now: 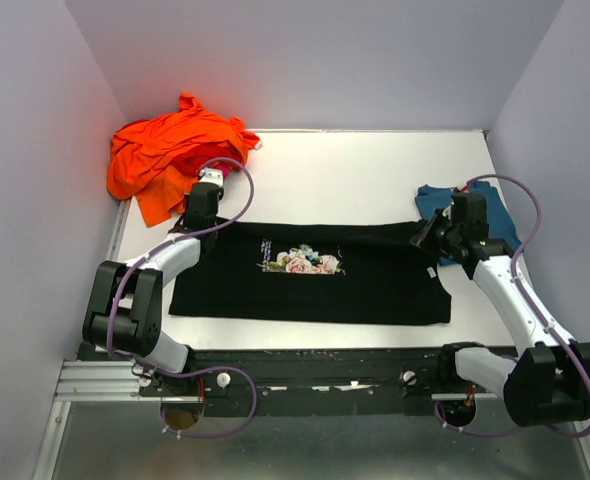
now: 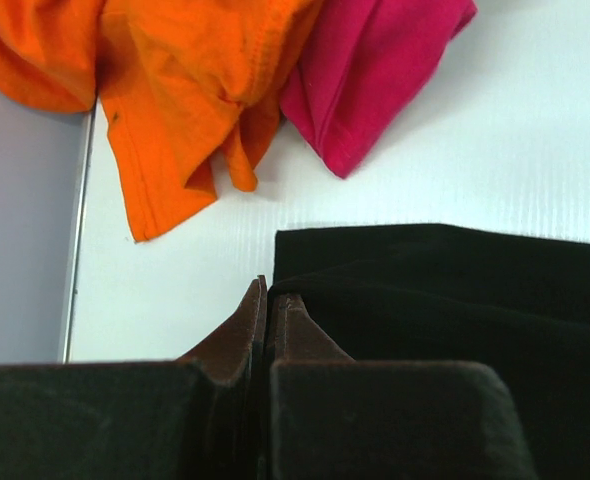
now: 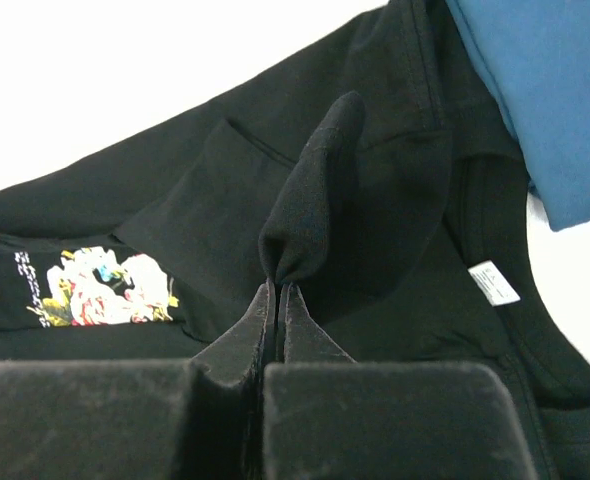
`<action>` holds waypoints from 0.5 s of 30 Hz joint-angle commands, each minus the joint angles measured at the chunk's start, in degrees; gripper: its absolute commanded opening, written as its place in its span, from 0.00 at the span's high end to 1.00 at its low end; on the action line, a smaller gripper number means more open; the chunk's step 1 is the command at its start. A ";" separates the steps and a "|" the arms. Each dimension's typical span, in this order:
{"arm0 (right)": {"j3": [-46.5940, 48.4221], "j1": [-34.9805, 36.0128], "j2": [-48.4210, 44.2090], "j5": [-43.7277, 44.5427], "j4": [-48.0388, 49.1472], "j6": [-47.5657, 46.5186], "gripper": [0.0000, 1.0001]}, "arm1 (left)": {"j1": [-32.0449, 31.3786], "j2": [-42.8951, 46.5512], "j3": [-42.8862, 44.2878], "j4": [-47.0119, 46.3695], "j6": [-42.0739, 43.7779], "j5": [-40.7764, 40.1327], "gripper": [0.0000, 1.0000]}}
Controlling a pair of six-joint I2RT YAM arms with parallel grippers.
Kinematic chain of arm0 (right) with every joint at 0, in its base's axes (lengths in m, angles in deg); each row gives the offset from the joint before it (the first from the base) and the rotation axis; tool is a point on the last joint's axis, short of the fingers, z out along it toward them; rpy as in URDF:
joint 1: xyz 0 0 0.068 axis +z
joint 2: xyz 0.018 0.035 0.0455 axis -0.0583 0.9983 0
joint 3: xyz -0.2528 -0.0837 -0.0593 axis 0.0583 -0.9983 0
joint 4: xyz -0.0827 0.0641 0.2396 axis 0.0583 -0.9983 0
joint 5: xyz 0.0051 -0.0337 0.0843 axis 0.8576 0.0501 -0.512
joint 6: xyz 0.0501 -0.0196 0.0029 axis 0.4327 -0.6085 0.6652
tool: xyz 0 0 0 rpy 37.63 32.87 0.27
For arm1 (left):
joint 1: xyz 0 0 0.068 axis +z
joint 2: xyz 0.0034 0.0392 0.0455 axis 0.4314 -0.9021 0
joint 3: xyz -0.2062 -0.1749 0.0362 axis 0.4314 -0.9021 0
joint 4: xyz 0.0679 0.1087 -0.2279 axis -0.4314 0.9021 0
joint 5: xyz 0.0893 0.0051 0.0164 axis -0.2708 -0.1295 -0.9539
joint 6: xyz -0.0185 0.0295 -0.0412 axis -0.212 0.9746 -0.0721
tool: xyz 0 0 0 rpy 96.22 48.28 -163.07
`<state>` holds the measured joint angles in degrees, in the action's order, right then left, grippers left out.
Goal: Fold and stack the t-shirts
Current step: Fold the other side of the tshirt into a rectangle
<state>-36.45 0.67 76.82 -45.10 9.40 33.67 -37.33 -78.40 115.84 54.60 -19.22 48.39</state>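
Starting far left: orange t-shirt (image 1: 165, 150) crumpled in the corner, magenta-pink t-shirt (image 2: 375, 70) touching it, left gripper (image 2: 266, 296) closed tight on a corner of the black t-shirt (image 1: 375, 290) spread flat centrally, right gripper (image 3: 277, 287) pinched fully on a raised fold near its collar, teal-blue t-shirt (image 3: 545, 90) touching that end.

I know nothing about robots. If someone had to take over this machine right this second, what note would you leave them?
Left gripper: shut on the far-left corner of the black t-shirt.
Right gripper: shut on a pinch of the same shirt near its collar.
The black shirt lies spread across the table, print up.
The orange t-shirt and magenta t-shirt are crumpled in the far-left corner; the teal t-shirt sits far right, by the black collar.
Done: black shirt laid out and gripped.
Left: fold it, then fold the orange and magenta ones and stack them all.
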 commanded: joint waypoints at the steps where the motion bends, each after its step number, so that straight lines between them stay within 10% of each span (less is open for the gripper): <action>1: -4.84 -0.23 -3.36 2.07 1.68 2.11 0.99 | -0.45 0.59 -2.80 -1.60 -0.16 -1.30 1.00; 15: -13.02 -0.14 -8.90 -2.15 2.38 4.04 0.99 | -0.97 0.59 -6.40 -2.13 -3.85 -9.03 1.00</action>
<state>-48.67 0.67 68.36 -45.51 10.34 36.94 -38.18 -78.00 109.80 54.36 -21.69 43.76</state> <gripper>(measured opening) 0.015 0.034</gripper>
